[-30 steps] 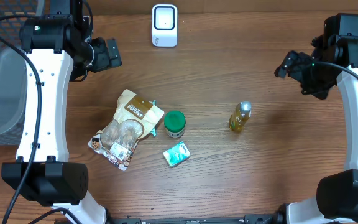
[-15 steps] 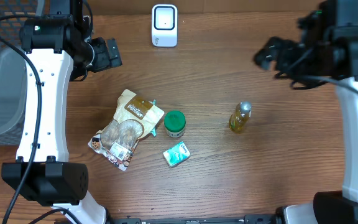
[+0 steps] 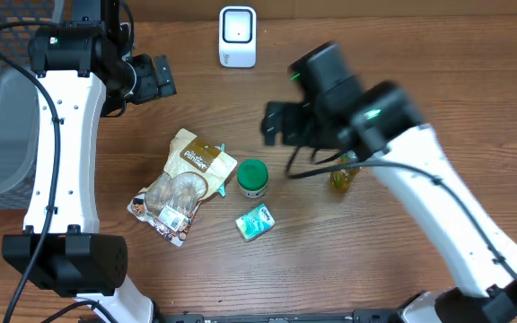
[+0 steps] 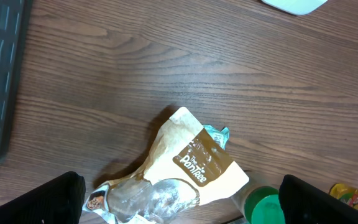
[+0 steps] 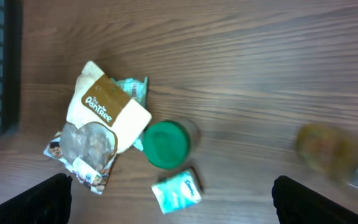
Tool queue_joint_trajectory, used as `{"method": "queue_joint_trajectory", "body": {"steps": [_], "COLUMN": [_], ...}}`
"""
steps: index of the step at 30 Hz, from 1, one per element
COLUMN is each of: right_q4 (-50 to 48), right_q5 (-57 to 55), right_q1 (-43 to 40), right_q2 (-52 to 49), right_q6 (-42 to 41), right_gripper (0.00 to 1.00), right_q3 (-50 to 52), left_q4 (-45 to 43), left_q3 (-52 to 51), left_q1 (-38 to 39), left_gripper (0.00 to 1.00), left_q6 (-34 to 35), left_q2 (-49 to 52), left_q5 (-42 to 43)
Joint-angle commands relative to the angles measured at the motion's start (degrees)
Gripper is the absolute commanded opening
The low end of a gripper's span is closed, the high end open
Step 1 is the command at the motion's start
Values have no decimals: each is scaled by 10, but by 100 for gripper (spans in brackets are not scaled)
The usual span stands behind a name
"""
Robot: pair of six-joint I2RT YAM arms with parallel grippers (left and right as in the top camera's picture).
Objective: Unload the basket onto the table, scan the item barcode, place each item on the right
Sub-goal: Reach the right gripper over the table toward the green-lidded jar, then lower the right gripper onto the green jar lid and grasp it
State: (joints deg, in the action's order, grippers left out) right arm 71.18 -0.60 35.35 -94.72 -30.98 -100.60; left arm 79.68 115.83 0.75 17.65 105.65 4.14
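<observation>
The right arm [image 3: 438, 193] stretches far forward and inward, its right gripper [image 3: 270, 124] empty with jaws spread wide, while beyond it the left gripper [image 3: 157, 77] hangs equally wide apart and empty.

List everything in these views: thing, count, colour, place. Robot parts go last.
scanner: one, white, far edge of the table, centre
snack bag: one, tan and brown with a clear window, lying flat left of centre
jar: one, green lid, right beside the bag
packets: two, teal and white, one on the near side of the jar, one partly under the snack bag
bottle: one, yellow, right of the jar, partly hidden under the right arm
bin: one, grey, left edge
table: one, brown wood, under everything
left gripper: one, black, open, empty, far left
right gripper: one, black, open, empty, above the jar area
</observation>
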Motion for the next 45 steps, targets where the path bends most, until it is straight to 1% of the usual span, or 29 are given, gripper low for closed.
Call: {"method": "queue_joint_trajectory", "body": {"steps": [1,4,7,10,18,26,27,29,30,31,35,36,40,43,45], "right_q4": [-42,-94,-140,-169,-208,-214,-214,-214,-214,-213,-208,-209,-209,-198,-195], "right_q5": [-52,-54,-70,-75,-72,-43,-42,-43,-43,-45,-45,-45,-51,-60,-60], "right_q1": [42,70,89,97,99,99,99,99,99,99,99,99,100,100,100], "right_q2": [-16,-40,-75,-105,-174,-184,-184,-184,-184,-184,-184,-184,-184,-184,-184], "right_q6": [-53,-54,-88,-98,-98,-97,-97,-98,-107,-114,-205,-216,-215,-216,-216], "right_gripper": [100,100,100,100,100,100,96,80,77,77,77,77,78,75,69], "right_q3": [54,102,147,168,171,171,171,171,171,171,171,171,171,171,172], "left_q4": [0,0,0,0,0,0,0,0,0,0,0,0,0,0,0], "left_q3": [1,1,1,1,1,1,1,1,1,1,1,1,1,1,1], "left_q1": [0,0,0,0,0,0,0,0,0,0,0,0,0,0,0], "left_gripper": [100,100,99,100,100,100,100,100,100,100,100,100,100,100,100], "left_q6": [4,4,4,4,4,4,4,4,4,4,4,4,4,4,4], "left_q2": [0,0,0,0,0,0,0,0,0,0,0,0,0,0,0], "left_q5": [3,3,3,3,3,3,3,3,3,3,3,3,3,3,3]}}
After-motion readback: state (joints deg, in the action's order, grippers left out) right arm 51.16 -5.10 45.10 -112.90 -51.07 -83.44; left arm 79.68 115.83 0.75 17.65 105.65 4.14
